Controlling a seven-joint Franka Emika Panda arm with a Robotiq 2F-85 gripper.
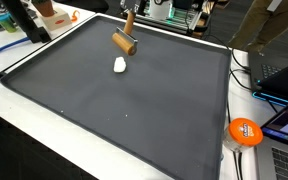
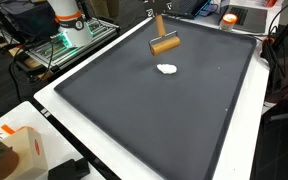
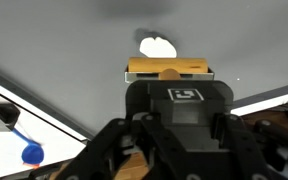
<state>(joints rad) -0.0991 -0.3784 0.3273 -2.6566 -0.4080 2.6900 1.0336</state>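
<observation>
The wrist view shows you the gripper (image 3: 174,118) most clearly. Its black fingers are pressed together on the handle of a wooden tool (image 3: 169,70). In the second exterior view only the lower part of the gripper is in the frame, and in both exterior views you see the tool (image 1: 124,41), its handle rising toward the top edge.

The tool has a cylindrical roller head of pale, smooth wood on a thin, straight handle. In an exterior view the head (image 2: 164,45) appears tilted. It hangs clear of the surface below.

A white lump (image 2: 166,69), small, rounded and matte, lies on the mat (image 1: 134,110) just beside the head. In the wrist view the lump (image 3: 157,46) sits just past the roller's far edge.

The mat is dark grey, flat and finely textured, and it covers a white table (image 2: 54,100). Only the exterior views show the orange-lidded jar (image 1: 246,131) on the table rim. The wrist view and the first exterior view show a blue utensil (image 3: 30,153).
</observation>
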